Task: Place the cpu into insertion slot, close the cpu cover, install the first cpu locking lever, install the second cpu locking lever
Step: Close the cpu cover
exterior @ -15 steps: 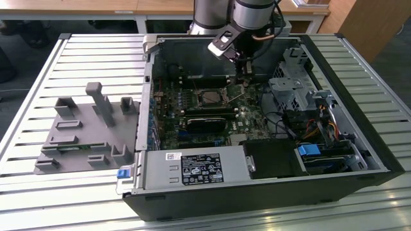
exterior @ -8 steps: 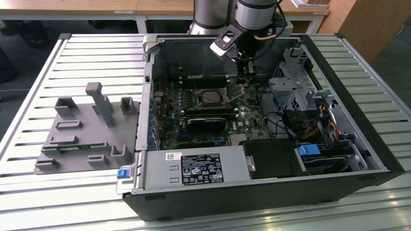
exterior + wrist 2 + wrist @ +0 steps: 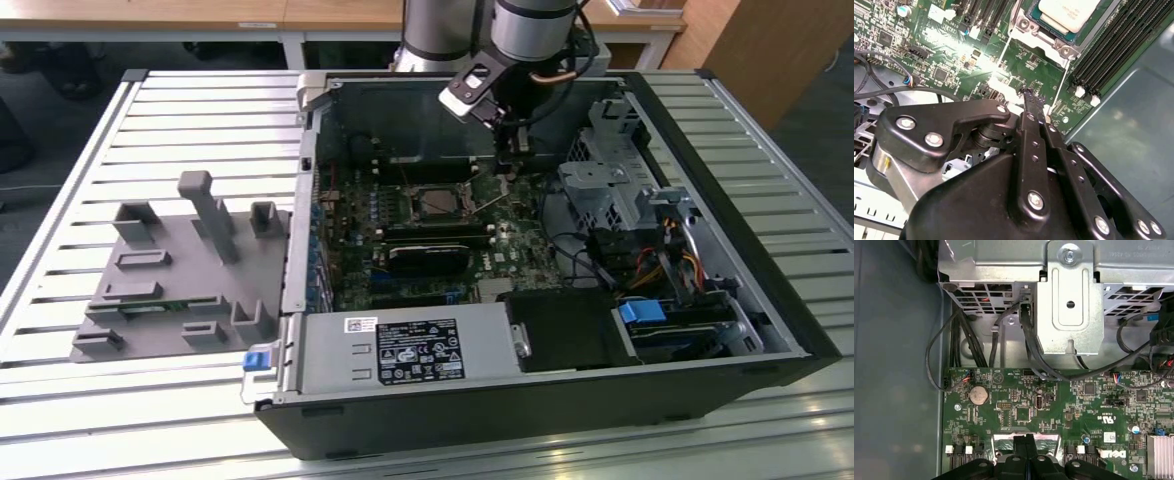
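The cpu (image 3: 1068, 12), a flat square chip with a pale silvery top, lies in the insertion slot (image 3: 412, 204) on the green motherboard. The silvery cpu cover (image 3: 1040, 38) lies down around it as a frame. Two thin wire locking levers run out from the socket, one lever (image 3: 1004, 54) and the other lever (image 3: 1060, 86) on either side of my fingertips. My gripper (image 3: 1030, 96) hangs just beside the socket over the board, and in the exterior view my gripper (image 3: 513, 168) stands at the socket's right. Its black fingers (image 3: 1026, 442) are pressed together, with nothing seen between them.
Black memory slots (image 3: 1114, 45) run along one side of the socket. A metal drive cage (image 3: 1069, 300) and black cables (image 3: 956, 347) crowd the case wall. Outside the case, a grey fixture tray (image 3: 174, 270) rests on the slatted table. The power supply (image 3: 400, 350) fills the case's near end.
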Robot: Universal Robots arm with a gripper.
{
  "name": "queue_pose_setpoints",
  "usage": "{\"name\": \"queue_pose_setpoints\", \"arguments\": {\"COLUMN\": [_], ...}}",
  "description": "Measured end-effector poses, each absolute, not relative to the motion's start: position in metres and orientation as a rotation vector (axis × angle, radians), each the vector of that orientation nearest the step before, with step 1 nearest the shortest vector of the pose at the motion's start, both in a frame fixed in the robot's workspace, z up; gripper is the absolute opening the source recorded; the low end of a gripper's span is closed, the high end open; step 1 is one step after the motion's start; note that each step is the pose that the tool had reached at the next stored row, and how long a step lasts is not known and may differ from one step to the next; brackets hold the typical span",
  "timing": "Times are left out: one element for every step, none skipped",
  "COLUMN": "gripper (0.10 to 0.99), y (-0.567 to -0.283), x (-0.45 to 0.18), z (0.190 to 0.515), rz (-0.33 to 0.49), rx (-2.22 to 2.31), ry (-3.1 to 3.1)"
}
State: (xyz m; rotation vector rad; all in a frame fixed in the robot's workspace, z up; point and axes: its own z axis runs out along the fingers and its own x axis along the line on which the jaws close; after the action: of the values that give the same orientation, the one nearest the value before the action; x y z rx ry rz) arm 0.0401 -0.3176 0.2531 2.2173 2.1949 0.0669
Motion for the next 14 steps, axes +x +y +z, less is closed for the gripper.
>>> {"name": "queue_pose_setpoints", "arguments": {"gripper": [0.106, 0.106, 0.106, 0.106, 0.106, 0.106, 0.106, 0.106, 0.106, 0.106, 0.106, 0.106, 0.106, 0.106], "y": [-0.3174, -0.3171, -0.3168, -0.3165, -0.3163, -0.3162, -0.3162, -0.3161, -0.3161, -0.3161, -0.3161, -0.3161, -0.3160, -0.3160], "x": [0.0408, 0.0415, 0.0423, 0.0433, 0.0442, 0.0450, 0.0458, 0.0464, 0.0470, 0.0478, 0.0485, 0.0492, 0.0497, 0.0503], "z": [0.2530, 0.2529, 0.2527, 0.2524, 0.2522, 0.2520, 0.2518, 0.2517, 0.2516, 0.2515, 0.2514, 0.2513, 0.2513, 0.2512], "rz": [0.067, 0.066, 0.066, 0.066, 0.065, 0.065, 0.064, 0.063, 0.063, 0.063, 0.063, 0.062, 0.062, 0.062], "rx": [2.217, 2.217, 2.217, 2.217, 2.217, 2.218, 2.218, 2.218, 2.218, 2.218, 2.217, 2.216, 2.215, 2.215], "ry": [2.195, 2.195, 2.196, 2.196, 2.196, 2.196, 2.196, 2.197, 2.197, 2.198, 2.199, 2.200, 2.202, 2.202]}}
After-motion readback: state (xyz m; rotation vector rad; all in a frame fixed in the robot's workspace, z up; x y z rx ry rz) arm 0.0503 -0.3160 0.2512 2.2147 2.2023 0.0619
